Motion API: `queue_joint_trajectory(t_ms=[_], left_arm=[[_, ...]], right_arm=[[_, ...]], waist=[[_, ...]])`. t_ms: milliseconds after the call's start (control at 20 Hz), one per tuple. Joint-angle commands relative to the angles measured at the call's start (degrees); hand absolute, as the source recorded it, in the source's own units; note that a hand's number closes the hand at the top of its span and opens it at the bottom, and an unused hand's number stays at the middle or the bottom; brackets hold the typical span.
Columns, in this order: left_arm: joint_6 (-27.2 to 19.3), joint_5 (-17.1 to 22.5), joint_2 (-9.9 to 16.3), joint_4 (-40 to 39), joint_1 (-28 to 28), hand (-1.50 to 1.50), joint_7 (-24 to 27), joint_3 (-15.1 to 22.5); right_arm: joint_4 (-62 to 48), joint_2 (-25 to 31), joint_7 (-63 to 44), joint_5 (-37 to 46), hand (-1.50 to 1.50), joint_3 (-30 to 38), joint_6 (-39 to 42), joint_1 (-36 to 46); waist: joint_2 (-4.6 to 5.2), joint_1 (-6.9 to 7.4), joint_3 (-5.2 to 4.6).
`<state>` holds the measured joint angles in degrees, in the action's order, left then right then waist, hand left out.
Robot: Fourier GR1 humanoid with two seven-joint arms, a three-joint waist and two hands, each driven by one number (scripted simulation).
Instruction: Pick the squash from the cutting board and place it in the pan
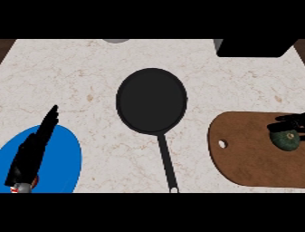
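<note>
From the head view, the squash (287,140) sits on the cutting board (248,158), right of the empty pan (152,100). The right hand (300,122) curls its fingers round it; lift and transfer remain. The left hand (34,152) rests straight-fingered over the blue plate (64,156), left of the pan.

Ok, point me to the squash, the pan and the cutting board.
squash (288,141): head view, on its dark green body.
pan (151,99): head view, middle of its black cooking surface.
cutting board (255,154): head view, bare brown wood left of the squash.
</note>
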<state>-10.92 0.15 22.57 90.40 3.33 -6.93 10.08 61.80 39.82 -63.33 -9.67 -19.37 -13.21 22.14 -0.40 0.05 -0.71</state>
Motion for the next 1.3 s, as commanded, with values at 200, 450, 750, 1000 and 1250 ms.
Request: queue_joint_trajectory(t_ms=[200, 450, 750, 1000, 1250], left_arm=[[1.2, -0.9, -0.5, -0.4, 0.3, 0.0, 0.9, -1.4], [1.5, -1.6, -1.8, 0.3, 2.8, 0.0, 1.9, -0.7], [3.3, -1.6, -1.3, -0.3, -2.9, 0.0, 0.2, 0.8], [2.6, -1.5, -1.8, -0.8, -1.1, 0.0, 1.0, 0.2], [1.4, -2.3, -1.8, 0.8, -1.5, 0.0, -1.3, -0.1]], right_arm=[[-4.5, -4.7, -1.4, -0.1, 1.5, 4.9, -2.1, 0.7], [-2.2, -4.0, 4.3, 6.3, 1.5, 0.8, 1.9, 1.7], [9.2, 4.0, 27.3, 19.2, 1.5, -16.6, 19.4, 8.1], [10.3, 7.2, 47.2, 28.4, 1.5, -14.8, 9.5, 13.2], [9.1, 6.2, 63.2, 29.8, 1.5, -10.3, 0.8, 16.6]], waist=[[0.45, 0.4, 0.72], [0.53, 0.97, 0.72], [1.57, 5.68, 0.73], [0.9, 3.4, 0.95], [0.82, 2.16, 0.95]])
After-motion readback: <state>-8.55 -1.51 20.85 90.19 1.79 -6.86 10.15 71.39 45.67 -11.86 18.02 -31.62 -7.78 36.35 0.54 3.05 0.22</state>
